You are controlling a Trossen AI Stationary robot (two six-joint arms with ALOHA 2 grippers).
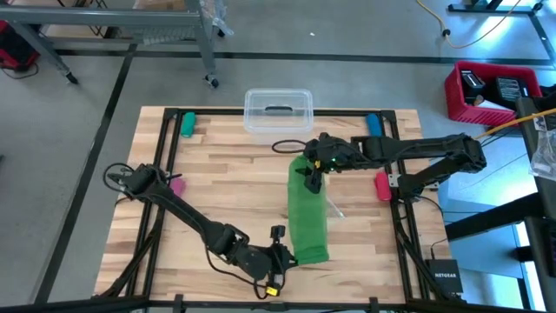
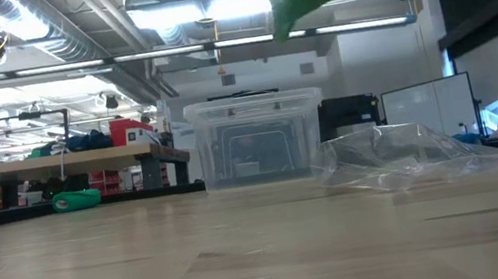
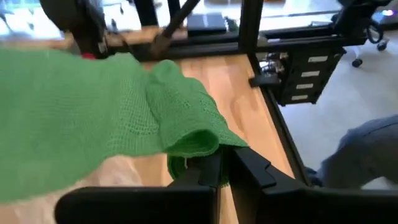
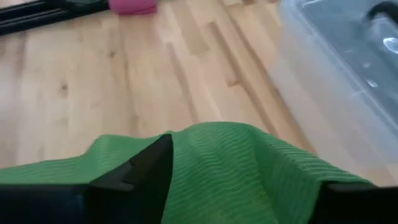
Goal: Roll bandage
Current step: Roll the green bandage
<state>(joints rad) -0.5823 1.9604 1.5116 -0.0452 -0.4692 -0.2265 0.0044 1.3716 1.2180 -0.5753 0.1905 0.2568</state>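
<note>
Wooden table (image 1: 226,191), pale butcher-block top, carrying all items below. Left arm: base at the table's left edge, reaching diagonally toward the near centre, forearm well above the wood; left gripper (image 1: 280,254) at the near end of the bandage, its dark fingers (image 3: 208,171) shut on the folded near edge of the fabric, as the left wrist view shows. Right arm: base at the right edge, elbow bent, stretched leftward across the table's far half; right gripper (image 1: 311,176) over the far end of the strip, fingers spread apart with the fabric draped across them in the right wrist view; whether it has hold of the cloth cannot be told. Bandage (image 1: 307,213): bright green fabric strip, stretched near-to-far in the air above the table's centre, far end at the right gripper, near end at the left gripper. Clear lidded plastic box (image 1: 278,110), far centre edge. Clear plastic bag (image 2: 404,159), crumpled, just right of the strip. Small rolls along the edges: green one (image 1: 188,123) far left, blue one (image 1: 373,124) far right, pink one (image 1: 178,185) left, red one (image 1: 382,184) right.
</note>
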